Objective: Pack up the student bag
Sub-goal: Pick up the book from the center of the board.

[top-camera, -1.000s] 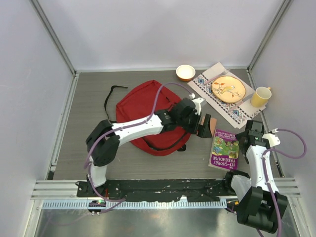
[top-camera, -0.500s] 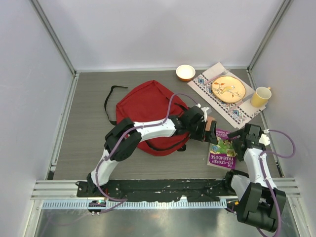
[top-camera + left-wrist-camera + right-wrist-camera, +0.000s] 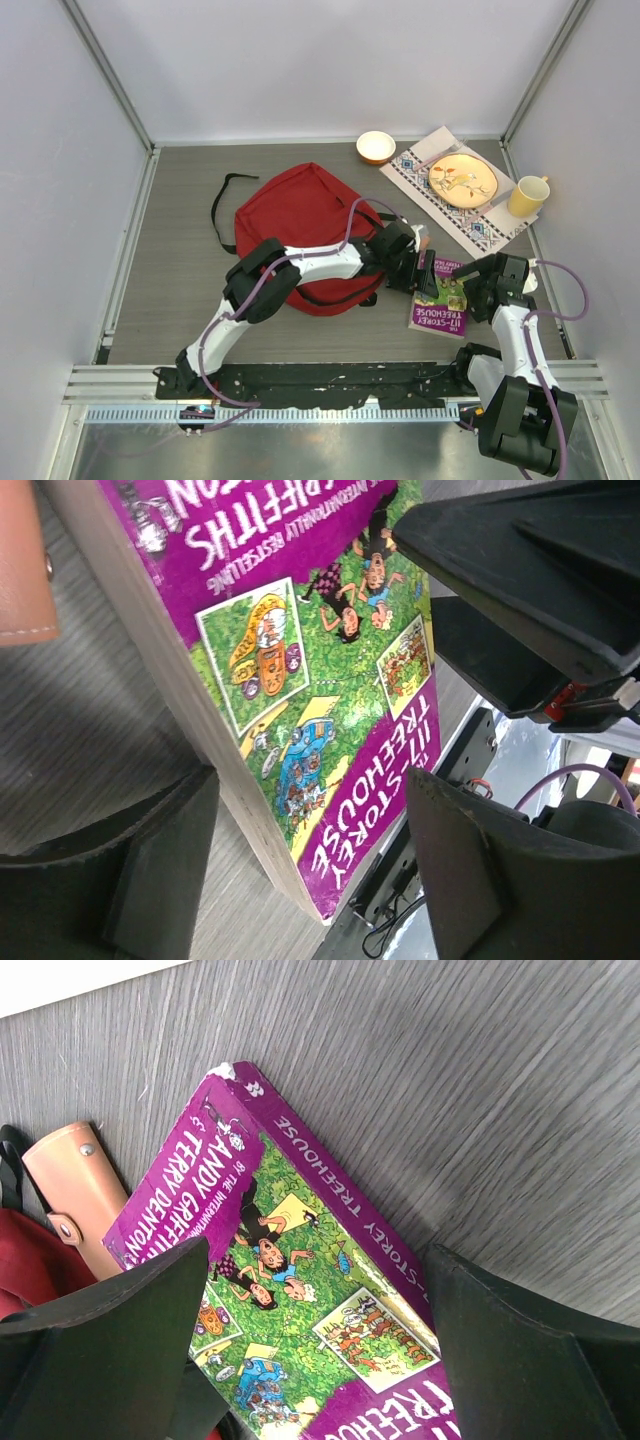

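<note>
Black jaws of the left end effector (image 3: 310,785) stand open astride the page edge of a purple paperback (image 3: 440,305). The right end effector (image 3: 315,1255) gapes wide over its cover, which reads "STOREY TREEHOUSE", "ANDY GRIFFITHS" and "TERRY DENTON". Just beside it lies a tan leather case (image 3: 75,1185), then the red student bag (image 3: 295,215), flat on the bench (image 3: 180,200).

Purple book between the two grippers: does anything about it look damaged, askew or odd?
The purple book has a frayed, whitened corner at one end of the spine, seen in the right wrist view. It lies skewed on the table. Otherwise nothing stands out.
</note>
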You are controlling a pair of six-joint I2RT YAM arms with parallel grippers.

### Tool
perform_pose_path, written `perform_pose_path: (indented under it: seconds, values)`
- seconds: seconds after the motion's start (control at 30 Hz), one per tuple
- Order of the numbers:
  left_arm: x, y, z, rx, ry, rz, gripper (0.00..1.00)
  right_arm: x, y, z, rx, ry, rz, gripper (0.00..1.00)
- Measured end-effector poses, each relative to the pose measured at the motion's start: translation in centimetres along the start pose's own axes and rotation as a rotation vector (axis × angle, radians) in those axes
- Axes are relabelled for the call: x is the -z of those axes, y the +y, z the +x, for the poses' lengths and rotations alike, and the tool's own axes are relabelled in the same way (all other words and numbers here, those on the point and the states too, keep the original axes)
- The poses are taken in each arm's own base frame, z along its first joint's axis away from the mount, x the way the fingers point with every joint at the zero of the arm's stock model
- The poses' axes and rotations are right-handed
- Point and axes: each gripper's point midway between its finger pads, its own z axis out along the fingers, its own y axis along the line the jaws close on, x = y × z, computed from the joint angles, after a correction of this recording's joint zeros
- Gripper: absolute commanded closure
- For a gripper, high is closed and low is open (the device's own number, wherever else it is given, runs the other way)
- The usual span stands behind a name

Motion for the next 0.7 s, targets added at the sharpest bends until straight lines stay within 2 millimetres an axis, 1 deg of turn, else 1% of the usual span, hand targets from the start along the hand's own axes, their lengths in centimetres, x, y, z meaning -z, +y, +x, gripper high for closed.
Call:
perform_pose_path:
  seconds: [0.03,0.07,0.17,0.27,0.43,0.5,0.53,0.63,0.7]
  values:
    - [-0.07,0.10,-0.07,0.006,0.003,-0.001,0.33,-0.01,-0.02,-0.03,0.004,-0.002,0.000,0.07]
    - [-0.13,0.12,-0.20,0.010,0.002,-0.002,0.41,-0.02,-0.02,-0.09,0.006,-0.004,0.001,0.07]
    - [-0.33,0.52,-0.44,0.019,0.002,-0.011,0.55,-0.07,-0.18,-0.34,0.015,-0.018,0.008,0.07]
    - [-0.32,0.85,-0.35,0.027,0.008,-0.021,0.61,-0.09,-0.24,-0.46,0.018,-0.023,0.011,0.07]
    - [-0.32,0.76,-0.45,0.014,0.005,-0.015,0.61,-0.12,-0.34,-0.63,0.023,-0.032,0.016,0.07]
    - [-0.33,0.69,-0.51,0.011,0.003,-0.012,0.51,-0.12,-0.36,-0.66,0.025,-0.033,0.016,0.07]
    - [-0.34,0.61,-0.56,0.009,0.001,-0.008,0.49,-0.12,-0.36,-0.68,0.025,-0.034,0.016,0.07]
    - [-0.38,0.23,-0.72,0.003,-0.004,0.008,0.49,-0.13,-0.38,-0.67,0.027,-0.034,0.016,0.07]
    - [-0.38,0.06,-0.79,0.002,-0.006,0.016,0.55,-0.13,-0.38,-0.66,0.027,-0.033,0.016,0.07]
